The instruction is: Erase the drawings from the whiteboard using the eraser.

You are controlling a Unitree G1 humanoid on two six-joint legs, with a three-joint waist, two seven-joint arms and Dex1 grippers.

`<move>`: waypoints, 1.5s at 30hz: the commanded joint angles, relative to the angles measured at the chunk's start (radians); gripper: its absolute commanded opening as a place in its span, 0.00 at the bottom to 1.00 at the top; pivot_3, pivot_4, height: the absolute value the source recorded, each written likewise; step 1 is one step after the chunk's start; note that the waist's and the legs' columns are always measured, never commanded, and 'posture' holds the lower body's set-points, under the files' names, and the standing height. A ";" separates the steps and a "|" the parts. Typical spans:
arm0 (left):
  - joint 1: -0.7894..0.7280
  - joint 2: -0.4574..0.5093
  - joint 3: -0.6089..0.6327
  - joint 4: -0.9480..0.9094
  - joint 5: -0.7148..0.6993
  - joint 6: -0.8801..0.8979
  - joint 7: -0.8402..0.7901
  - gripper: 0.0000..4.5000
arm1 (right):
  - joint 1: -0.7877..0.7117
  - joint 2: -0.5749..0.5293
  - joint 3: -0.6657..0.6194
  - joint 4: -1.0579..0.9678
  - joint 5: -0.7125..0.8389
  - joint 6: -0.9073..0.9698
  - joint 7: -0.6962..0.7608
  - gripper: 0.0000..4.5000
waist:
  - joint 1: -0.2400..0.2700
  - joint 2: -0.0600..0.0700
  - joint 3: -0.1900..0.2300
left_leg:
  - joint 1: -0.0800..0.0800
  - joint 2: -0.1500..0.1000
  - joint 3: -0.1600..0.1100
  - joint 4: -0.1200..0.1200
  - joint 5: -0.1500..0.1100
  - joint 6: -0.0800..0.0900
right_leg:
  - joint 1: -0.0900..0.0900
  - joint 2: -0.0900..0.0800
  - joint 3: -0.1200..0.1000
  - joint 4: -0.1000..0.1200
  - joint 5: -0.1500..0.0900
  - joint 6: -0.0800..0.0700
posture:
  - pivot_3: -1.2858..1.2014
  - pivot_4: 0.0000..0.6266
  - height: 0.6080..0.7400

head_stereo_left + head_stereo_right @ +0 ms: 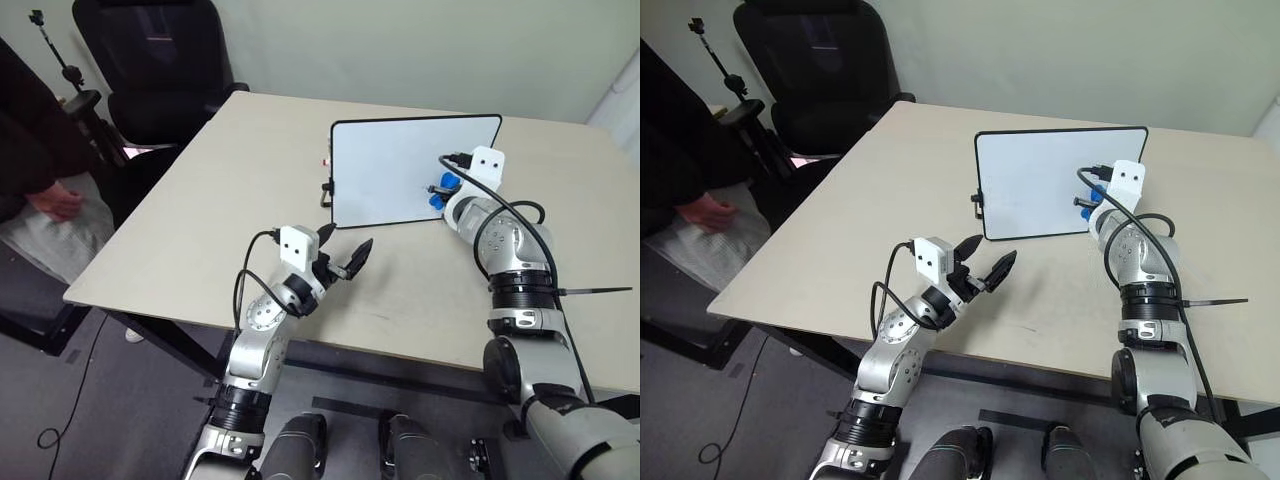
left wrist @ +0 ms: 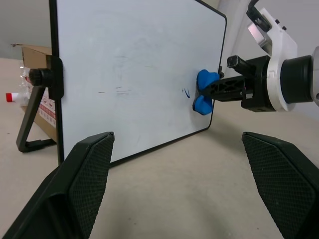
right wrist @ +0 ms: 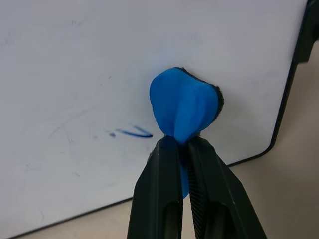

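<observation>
Right end effector (image 3: 182,149) pinching eraser (image 3: 184,107) against whiteboard (image 2: 134,64), seemingly touching, left end effector (image 1: 345,255) wide

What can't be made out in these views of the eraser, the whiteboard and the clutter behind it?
- The eraser: its felt face is turned to the whiteboard, so contact cannot be confirmed in the right wrist view.
- The blue mark: the head views render it too small to see.
- The cardboard box: mostly hidden behind the whiteboard in the left wrist view.
- The right gripper: its fingertips are buried in the squeezed eraser.
</observation>
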 commanded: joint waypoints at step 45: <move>0.002 0.019 0.003 -0.055 -0.011 0.003 0.005 1.00 | -0.120 0.149 -0.003 0.126 -0.096 -0.022 0.083 0.02 | -0.037 0.000 0.000 | 0.001 0.001 0.000 -0.001 0.000 -0.001 | -0.007 0.001 0.000 -0.002 0.004 -0.003 | 0.52 0.24 1.00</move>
